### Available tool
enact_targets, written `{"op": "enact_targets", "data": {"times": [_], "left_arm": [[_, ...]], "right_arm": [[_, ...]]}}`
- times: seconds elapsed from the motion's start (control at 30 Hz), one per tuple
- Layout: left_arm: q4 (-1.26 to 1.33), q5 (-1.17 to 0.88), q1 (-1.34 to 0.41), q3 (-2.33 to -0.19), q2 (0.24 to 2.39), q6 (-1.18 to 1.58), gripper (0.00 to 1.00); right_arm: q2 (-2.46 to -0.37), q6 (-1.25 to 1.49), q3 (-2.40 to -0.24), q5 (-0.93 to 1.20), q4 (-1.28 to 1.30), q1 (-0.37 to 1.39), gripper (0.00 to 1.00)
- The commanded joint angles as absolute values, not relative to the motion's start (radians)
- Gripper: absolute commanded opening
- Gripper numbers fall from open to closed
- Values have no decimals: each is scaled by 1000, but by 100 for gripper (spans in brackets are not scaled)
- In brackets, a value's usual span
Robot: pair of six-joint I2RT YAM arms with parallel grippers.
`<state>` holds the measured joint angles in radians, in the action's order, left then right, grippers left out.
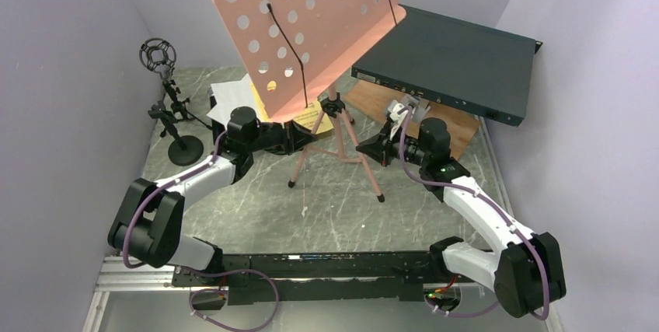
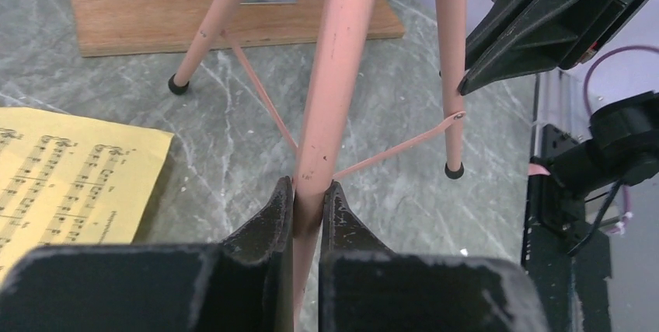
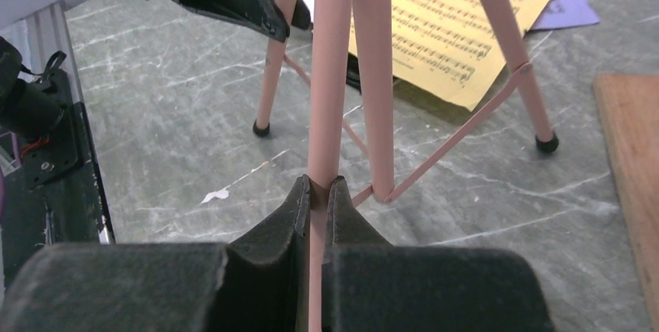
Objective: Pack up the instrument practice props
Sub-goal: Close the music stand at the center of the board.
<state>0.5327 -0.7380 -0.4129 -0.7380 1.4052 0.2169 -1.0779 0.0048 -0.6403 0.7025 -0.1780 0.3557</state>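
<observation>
The pink perforated music desk stands high on its tripod in the middle of the table, tilted back, with the dark teal rack box just behind it to the right. That broad desk makes the stand top-heavy. If the 2 arms lift or fold unevenly, it could swing over and strike the rack box or topple.

Each arm grips a different pink tube low on the tripod, so opposed pulls could twist the thin braces or spring a tube loose.

The left gripper is clenched on 1 pink tube, which is pinched only between the tips of its fingers. The right gripper is likewise clamped on a thinner pink tube at its fingers' very tips. Round, smooth tubes held this shallowly may slide or rotate in the grasp.

A yellow sheet-music page lies flat beside the legs, and a dragged foot could crumple it
</observation>
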Motion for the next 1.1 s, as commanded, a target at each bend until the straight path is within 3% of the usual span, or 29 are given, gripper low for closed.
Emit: {"op": "enact_targets", "data": {"times": [0.0,0.17,0.5,0.8,1.07], "left_arm": [[719,-788,-470,-766,1423,437,0],[656,-712,-560,-805,1441,367,0],[719,-712,-573,-796,1456,378,0],[893,-721,-622,-778,1533,464,0],[1029,-712,-645,-769,1612,536,0]], "right_arm": [[-1050,14,-629,834,-245,351,0],[-1090,-82,-621,833,-183,351,0],[-1166,-173,-650,807,-87,351,1],[-1194,-190,-658,807,-77,351,19],[-1201,-199,-663,813,-75,351,21]]}}
